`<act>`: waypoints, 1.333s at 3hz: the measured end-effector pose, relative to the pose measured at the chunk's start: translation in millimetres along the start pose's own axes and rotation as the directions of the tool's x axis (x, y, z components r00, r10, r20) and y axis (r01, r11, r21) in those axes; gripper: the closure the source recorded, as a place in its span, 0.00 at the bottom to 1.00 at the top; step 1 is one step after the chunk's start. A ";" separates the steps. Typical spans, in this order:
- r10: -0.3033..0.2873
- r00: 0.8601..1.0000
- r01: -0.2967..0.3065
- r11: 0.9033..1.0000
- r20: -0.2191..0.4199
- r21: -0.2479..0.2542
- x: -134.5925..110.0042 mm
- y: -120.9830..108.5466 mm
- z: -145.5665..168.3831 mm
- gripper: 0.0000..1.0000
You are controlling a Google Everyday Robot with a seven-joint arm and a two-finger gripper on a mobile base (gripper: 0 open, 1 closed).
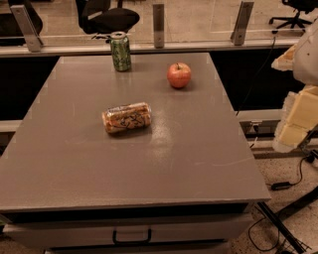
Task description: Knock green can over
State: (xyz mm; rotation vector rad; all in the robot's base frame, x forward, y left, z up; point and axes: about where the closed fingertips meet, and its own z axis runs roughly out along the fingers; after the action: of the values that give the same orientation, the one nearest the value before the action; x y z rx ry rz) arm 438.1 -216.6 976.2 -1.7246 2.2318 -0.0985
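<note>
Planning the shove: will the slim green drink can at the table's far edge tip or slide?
Likely tips: the slim green can stands upright, tall and narrow. Once down it may roll, as its round side would meet the smooth grey table. The gripper hangs off the table's right side.

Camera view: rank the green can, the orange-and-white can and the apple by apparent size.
1. orange-and-white can, though it lies nearer the camera, so unsure
2. green can
3. apple
The gripper hangs off the table on its right side.

Pale robot arm (297,116) cut off at 3 o'clock, gripper in view, black chair (107,19) cropped at 12 o'clock, second chair (292,14) at 1 o'clock.
</note>
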 end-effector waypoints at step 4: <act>-0.032 0.983 0.022 0.998 0.182 0.057 -125.6 -96.7 47.3 0.00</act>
State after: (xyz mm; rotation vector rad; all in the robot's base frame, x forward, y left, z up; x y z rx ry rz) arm 569.7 -116.5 981.2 -1.6641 2.0547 -0.0070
